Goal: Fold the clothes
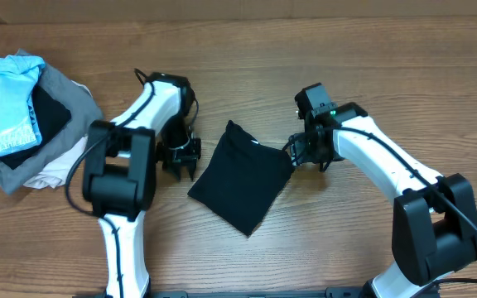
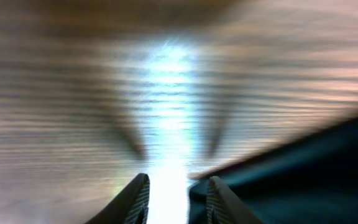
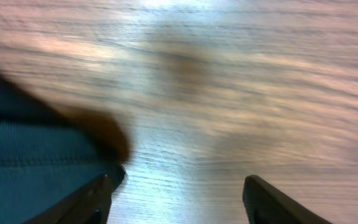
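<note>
A black garment (image 1: 243, 175), folded into a rough square, lies flat at the table's middle. My left gripper (image 1: 180, 161) hovers just left of its left edge, open and empty; in the left wrist view (image 2: 178, 198) the dark cloth (image 2: 303, 174) lies past the right finger. My right gripper (image 1: 309, 153) sits at the garment's right corner, open wide and empty; in the right wrist view (image 3: 176, 199) the cloth (image 3: 30, 162) lies by the left finger.
A pile of folded clothes (image 1: 27, 120) lies at the far left, with a light blue printed shirt (image 1: 2, 108) on top of grey, black and white pieces. The table (image 1: 346, 50) is bare wood.
</note>
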Available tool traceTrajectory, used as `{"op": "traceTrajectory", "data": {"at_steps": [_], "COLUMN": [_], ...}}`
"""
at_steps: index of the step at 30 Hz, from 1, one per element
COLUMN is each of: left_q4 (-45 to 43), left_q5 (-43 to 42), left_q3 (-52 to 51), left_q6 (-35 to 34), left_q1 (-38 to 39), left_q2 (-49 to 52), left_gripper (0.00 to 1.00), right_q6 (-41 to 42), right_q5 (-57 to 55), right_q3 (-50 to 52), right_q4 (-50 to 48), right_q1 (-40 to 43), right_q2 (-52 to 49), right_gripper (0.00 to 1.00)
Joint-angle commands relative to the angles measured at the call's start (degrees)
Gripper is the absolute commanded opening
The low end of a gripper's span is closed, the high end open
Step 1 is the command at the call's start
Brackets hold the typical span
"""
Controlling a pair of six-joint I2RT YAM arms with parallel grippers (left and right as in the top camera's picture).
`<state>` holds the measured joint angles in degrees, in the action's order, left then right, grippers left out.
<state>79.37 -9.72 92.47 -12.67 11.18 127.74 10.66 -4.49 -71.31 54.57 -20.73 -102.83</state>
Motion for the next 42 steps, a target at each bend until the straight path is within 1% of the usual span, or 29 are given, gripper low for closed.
{"op": "traceTrajectory", "data": {"at_steps": [1,2,3,4,5,6,8,11,14,16,18,22,23,26,27,28,31,32,33,34,35,38,42], "left_q4": [-5.9,-7.9,-11.4,-13.8,-15.3,-16.7,-17.8,-18.5,-20.2,-21.4,-22.6,-23.6,-23.4,-22.0,-21.7,-21.7,-21.6,-21.6,-21.5,-21.4,-21.3,-20.3,-14.9], "left_q5": [-9.6,-11.0,-12.7,-13.6,-14.8,-17.3,-21.7,-25.8,-26.3,-29.2,-32.3,-33.6,-34.5,-35.9,-35.7,-35.0,-33.2,-33.2,-33.2,-33.2,-33.3,-33.2,-32.6], "left_q3": [0.3,0.3,0.3,0.3,0.3,0.3,0.3,0.3,0.3,0.3,0.3,0.3,0.3,0.2,0.2,0.2,0.2,0.2,0.2,0.2,0.3,0.9,6.1], "left_q6": [4.5,5.7,6.8,7.1,8.4,10.9,14.9,19.2,19.6,20.8,21.9,21.9,21.9,22.0,22.2,22.4,22.4,22.4,22.4,22.4,22.3,22.3,22.4], "left_q1": [-1.3,-1.4,-1.4,-1.4,-1.4,-1.4,-1.4,-1.2,-1.2,-1.0,-0.8,0.3,0.8,3.3,4.1,4.9,6.4,6.5,6.6,6.7,6.7,6.5,3.7], "left_q2": [-11.1,-12.4,-14.5,-15.3,-15.4,-15.2,-13.8,-10.5,-5.8,-3.1,-0.9,3.5,4.5,7.0,7.3,7.5,7.6,7.6,7.6,7.6,7.6,7.5,6.1], "left_gripper": [0.47,0.62,0.83,0.93,0.97,0.99,1.00,1.00,0.99,0.97,0.95,0.89,0.85,0.65,0.61,0.50,0.36,0.33,0.27,0.08,0.04,0.04,0.04], "right_q6": [-0.5,-0.3,0.1,0.7,1.4,1.6,1.5,1.3,1.4,1.4,1.4,1.4,1.4,1.4,1.4,1.4,1.4,1.4,1.4,1.4,1.4,1.4,1.4], "right_q5": [-3.6,-3.6,-3.6,-3.3,-3.0,-1.9,0.9,1.8,1.8,1.8,1.8,1.8,1.8,1.8,1.8,1.8,1.8,1.8,1.8,1.8,1.8,1.8,1.6], "right_q3": [-4.6,-5.2,-5.7,-6.1,-6.2,-6.3,-6.4,-6.4,-6.3,-6.3,-6.3,-6.3,-6.3,-6.3,-6.3,-6.3,-6.3,-6.3,-6.3,-6.3,-6.3,-6.3,-6.3], "right_q4": [3.0,3.6,4.2,4.6,5.0,5.7,7.4,10.8,14.2,15.4,16.1,16.5,16.7,16.9,16.9,17.0,17.2,17.3,17.4,17.4,17.4,17.6,17.6], "right_q1": [1.0,1.4,1.8,2.4,3.0,3.8,5.3,6.9,8.1,8.5,8.6,8.6,8.6,8.6,8.6,8.6,8.6,8.6,8.6,8.6,8.6,8.6,8.6], "right_q2": [1.5,2.4,3.5,5.1,6.6,8.4,11.3,14.0,14.7,14.7,14.7,14.7,14.7,14.7,14.7,14.7,14.7,14.7,14.7,14.7,14.7,14.7,14.7], "right_gripper": [0.74,0.75,0.75,0.76,0.77,0.82,1.00,1.00,1.00,1.00,1.00,1.00,1.00,1.00,1.00,1.00,1.00,1.00,1.00,1.00,1.00,1.00,1.00]}}
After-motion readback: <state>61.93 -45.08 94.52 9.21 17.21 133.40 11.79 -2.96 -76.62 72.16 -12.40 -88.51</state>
